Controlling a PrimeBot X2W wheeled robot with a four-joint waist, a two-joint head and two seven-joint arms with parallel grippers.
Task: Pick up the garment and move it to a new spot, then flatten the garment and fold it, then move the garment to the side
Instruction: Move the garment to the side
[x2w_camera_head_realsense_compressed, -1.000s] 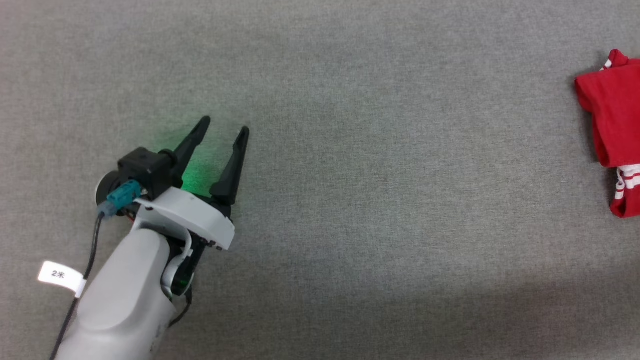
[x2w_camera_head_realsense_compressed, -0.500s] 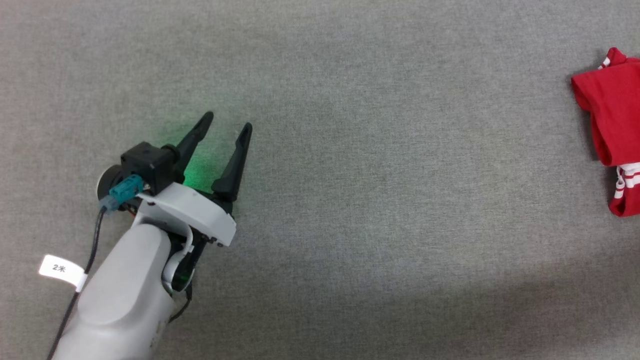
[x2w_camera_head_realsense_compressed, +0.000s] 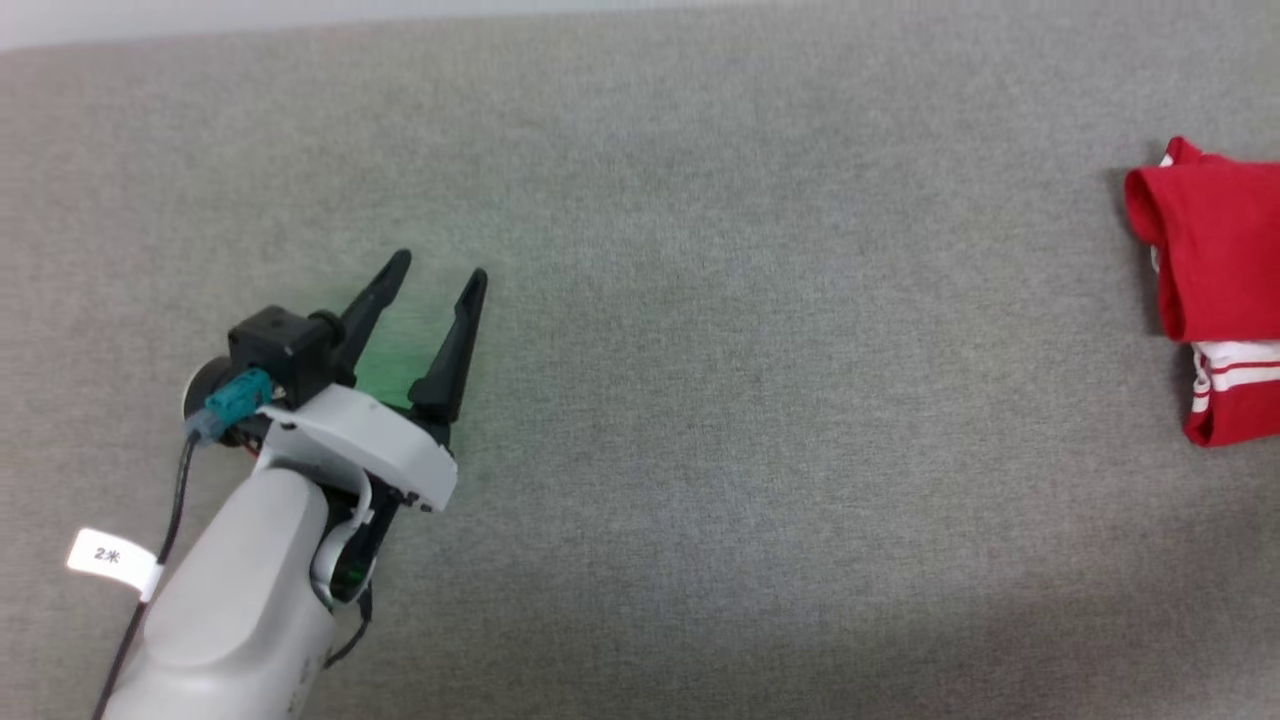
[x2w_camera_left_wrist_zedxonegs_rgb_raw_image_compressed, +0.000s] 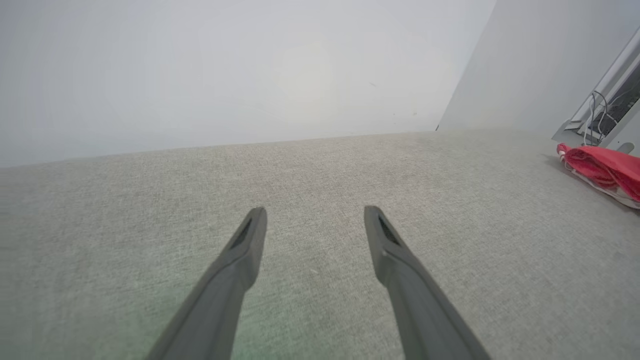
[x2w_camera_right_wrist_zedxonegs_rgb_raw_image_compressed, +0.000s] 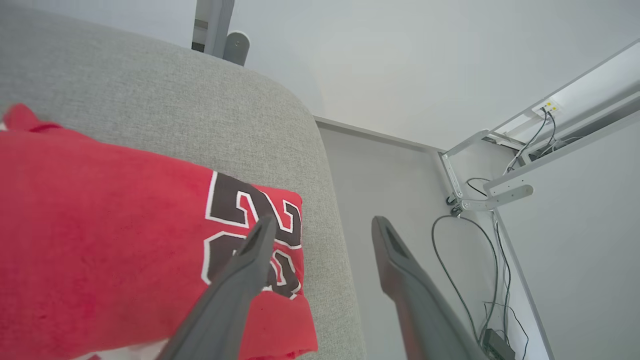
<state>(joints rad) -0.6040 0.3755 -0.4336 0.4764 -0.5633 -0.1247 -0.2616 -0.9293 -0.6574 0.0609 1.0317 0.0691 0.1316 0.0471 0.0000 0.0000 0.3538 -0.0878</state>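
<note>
Spanning the head frame: grey padded surface (x2w_camera_head_realsense_compressed: 700, 400). The garment (x2w_camera_head_realsense_compressed: 1215, 250) lies folded at the far right edge, partly cut off; probably set aside there as the final step. The left gripper (x2w_camera_head_realsense_compressed: 439, 268), lower left, is spread and empty, parked well apart from it. The right wrist view adds the right gripper (x2w_camera_right_wrist_zedxonegs_rgb_raw_image_compressed: 322, 221), fingers spread over the garment's black numerals (x2w_camera_right_wrist_zedxonegs_rgb_raw_image_compressed: 235, 205) by the surface's rounded corner, pinching nothing.

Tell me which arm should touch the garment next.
Right, probably. The right gripper hangs open over a corner of the garment at the right end of the surface. The left gripper, also open, sits far off across bare grey cloth.
</note>
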